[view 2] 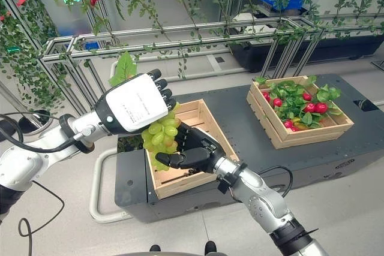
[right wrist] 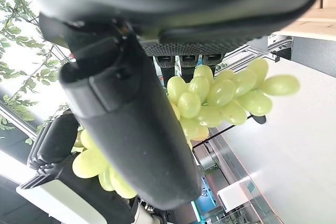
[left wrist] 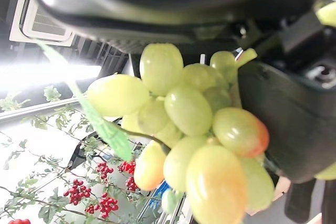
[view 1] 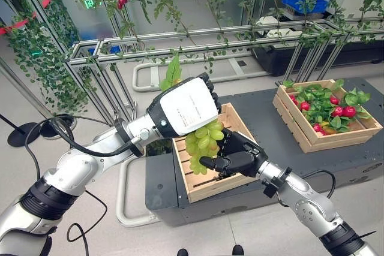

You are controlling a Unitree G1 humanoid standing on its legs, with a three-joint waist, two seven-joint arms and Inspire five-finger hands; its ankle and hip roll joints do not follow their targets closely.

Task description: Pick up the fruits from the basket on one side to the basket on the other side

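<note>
The left hand [view 1: 187, 105] hangs back-upward over the near basket [view 1: 211, 182], its fingers curled down round the top of a bunch of green grapes [view 1: 203, 142]; in the left wrist view the grapes [left wrist: 191, 129] crowd right against its palm, so it has the bunch held from above. The bunch hangs below that hand with its long axis close to vertical, its lower end dangling over the inside of the near basket, above the slats as far as I can judge. A green leaf [view 1: 173, 72] stands up behind the hand's far edge, seemingly part of the bunch's stem. Directly beneath, on the side nearer the robot, is the right hand [view 1: 236, 156], palm turned up toward the grapes, thumb out and fingers partly bent like a cup. In the right wrist view the grapes [right wrist: 226, 95] show just past its fingers; whether it touches them or merely waits just under them cannot be settled, and I read it as not yet closed on them. Both hands are at the bunch, the left gripping, the right nearest its lower end, which suggests a hand-over. The far basket [view 1: 327, 138], with red fruits [view 1: 342, 112] among leaves, lies well apart beyond the right hand on the robot's right, so the right arm is the better placed to carry there. The grapes are plump, pale yellow-green, a few blushed orange, glossy and tightly clustered; they will likely swing if gripped only at the stem.
</note>
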